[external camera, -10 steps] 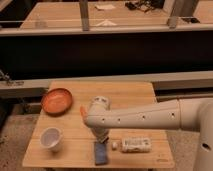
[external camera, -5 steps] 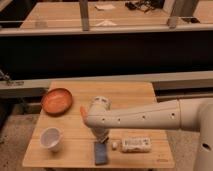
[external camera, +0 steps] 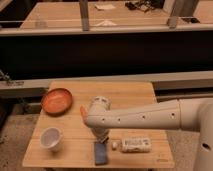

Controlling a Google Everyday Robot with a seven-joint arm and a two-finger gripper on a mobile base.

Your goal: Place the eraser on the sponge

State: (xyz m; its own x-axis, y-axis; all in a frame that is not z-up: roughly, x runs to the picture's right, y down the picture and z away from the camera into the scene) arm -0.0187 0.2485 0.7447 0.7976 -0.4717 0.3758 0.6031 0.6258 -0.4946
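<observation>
A blue sponge (external camera: 101,153) lies flat near the table's front edge, about mid-width. Just right of its upper end sits a small white eraser (external camera: 114,145) on the wood, apart from the sponge. My white arm reaches in from the right, and its wrist hangs over the table's middle. The gripper (external camera: 102,136) points down just above the far end of the sponge, a little left of the eraser. The wrist hides much of it.
An orange bowl (external camera: 56,100) sits at the table's back left and a white cup (external camera: 51,138) at the front left. A pale packet (external camera: 136,144) lies right of the eraser. The wooden table (external camera: 135,95) is small; a rail and benches stand behind it.
</observation>
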